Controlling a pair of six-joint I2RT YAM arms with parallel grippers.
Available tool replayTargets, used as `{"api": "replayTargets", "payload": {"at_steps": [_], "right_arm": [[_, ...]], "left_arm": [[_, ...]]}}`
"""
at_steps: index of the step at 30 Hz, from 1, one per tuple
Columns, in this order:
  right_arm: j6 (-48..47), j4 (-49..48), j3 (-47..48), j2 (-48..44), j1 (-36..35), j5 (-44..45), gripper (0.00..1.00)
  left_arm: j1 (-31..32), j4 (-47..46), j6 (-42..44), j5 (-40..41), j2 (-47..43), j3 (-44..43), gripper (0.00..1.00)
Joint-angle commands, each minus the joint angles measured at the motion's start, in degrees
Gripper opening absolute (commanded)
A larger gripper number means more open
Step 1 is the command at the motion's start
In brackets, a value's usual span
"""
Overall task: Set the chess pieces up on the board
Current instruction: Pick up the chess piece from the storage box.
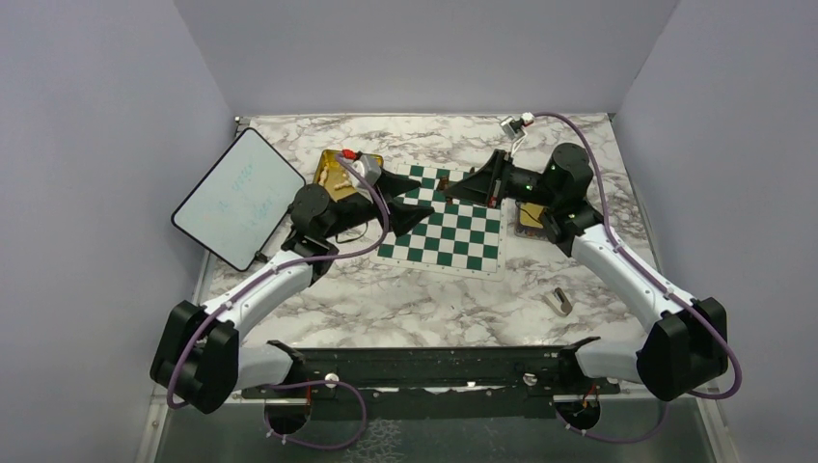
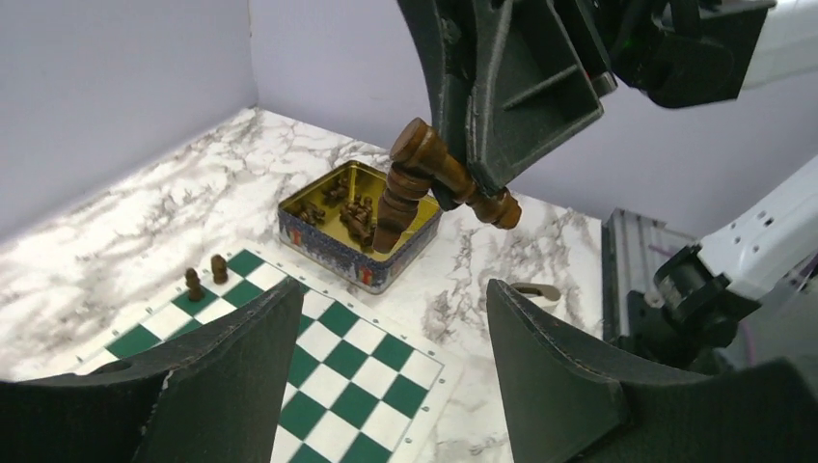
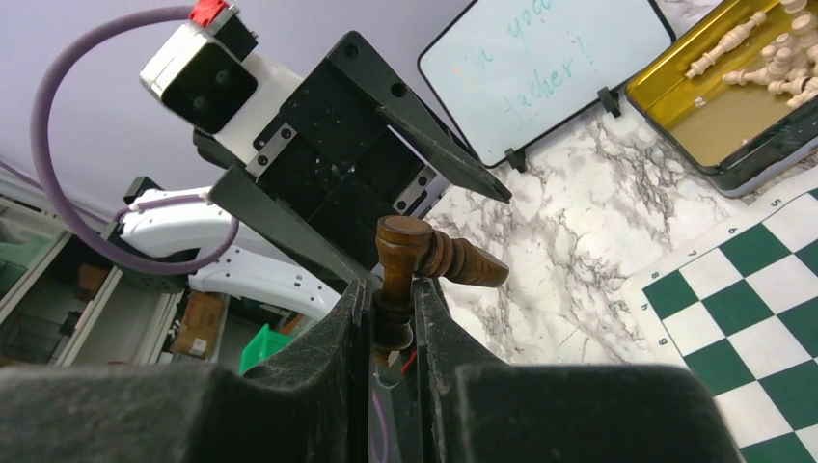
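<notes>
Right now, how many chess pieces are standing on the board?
2: one dark piece and a second beside it, on the board near its corner by the gold tin. The left pincer hides some squares, so more may stand unseen.

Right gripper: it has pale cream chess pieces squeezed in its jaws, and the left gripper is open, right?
Not quite. The chess pieces squeezed in the jaws of the right gripper are dark brown, not pale cream, as the right wrist view shows. The left gripper is open.
</notes>
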State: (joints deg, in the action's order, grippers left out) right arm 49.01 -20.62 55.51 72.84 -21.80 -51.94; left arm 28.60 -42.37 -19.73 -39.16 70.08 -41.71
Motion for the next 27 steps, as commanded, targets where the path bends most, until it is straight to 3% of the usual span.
{"api": "replayTargets", "payload": {"at_steps": [1, 12, 19, 27], "right_arm": [[1.7, -3.8, -0.7, -0.9, -0.7, -2.9, 0.14], [3.5, -5.9, -2.2, -0.2, -1.4, -5.0, 0.14], [2.6, -4.4, -2.5, 0.0, -1.4, -5.5, 0.14], [-1.9, 1.7, -1.1, 0.7, -1.5, -4.9, 0.14]], "left_arm": [[0.8, -6.0, 14.0, -8.3, 1.4, -1.9, 0.71], [3.1, -6.7, 23.7, -9.9, 6.0, -5.3, 0.70], [3.2, -6.7, 24.6, -10.4, 6.8, -4.8, 0.45], [2.4, -6.2, 23.9, -9.5, 5.4, -2.3, 0.11]]}}
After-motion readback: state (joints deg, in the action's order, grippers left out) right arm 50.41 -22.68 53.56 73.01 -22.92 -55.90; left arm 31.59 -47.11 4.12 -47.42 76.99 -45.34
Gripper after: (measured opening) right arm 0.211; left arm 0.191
